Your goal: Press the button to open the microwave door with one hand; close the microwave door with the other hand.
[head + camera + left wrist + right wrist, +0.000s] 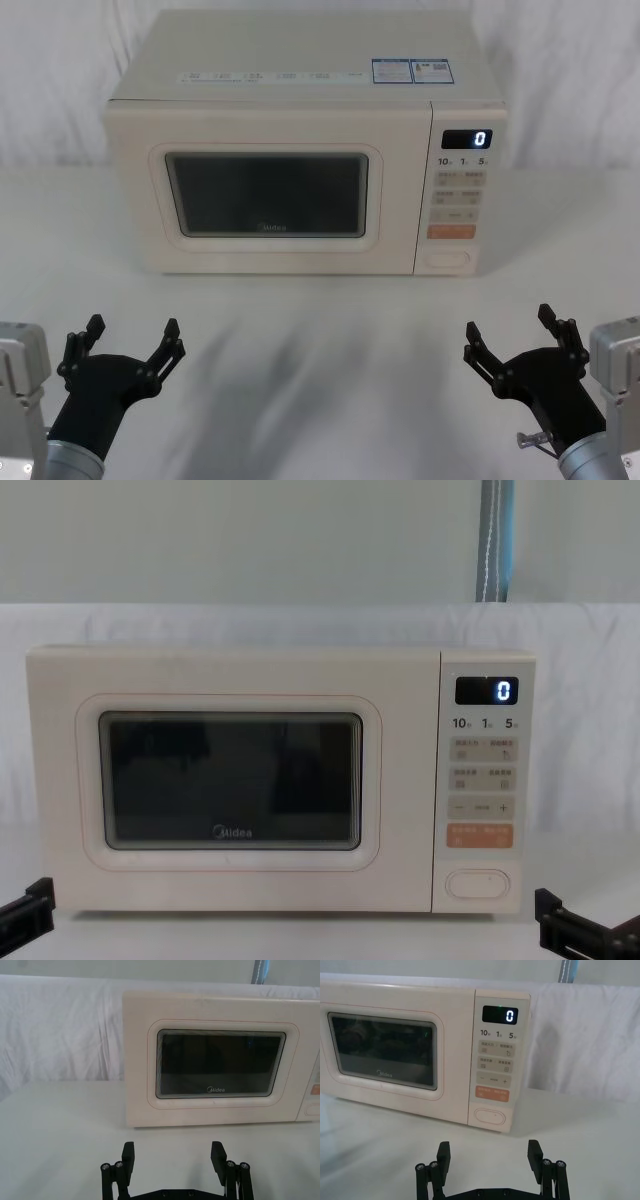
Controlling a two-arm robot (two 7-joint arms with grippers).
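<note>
The microwave [305, 150] stands centred at the far side of the white-covered table [320, 330], front facing the robot. The microwave door [270, 190] is closed flush with the cabinet, dark window toward the cameras. The control panel occupies the right end of the front; the display [467, 139] reads "0". The button [446, 258] is the lowest key on that panel, directly below the orange key [450, 231].

The left gripper [128, 338] hovers at the near left, fingers spread apart, holding nothing. The right gripper [512, 332] hovers at the near right, likewise spread and empty. Both are well apart from the microwave.

Judgement: neither step has begun. The right gripper lies nearly in line with the button, which suits it for the press; the left gripper faces the door, placing it to push the door closed once released.

The table between the grippers and the microwave carries no objects. A white cloth backdrop [590, 640] hangs behind. Caution: the orange key sits just above the button, so a high approach risks pressing the wrong key.
</note>
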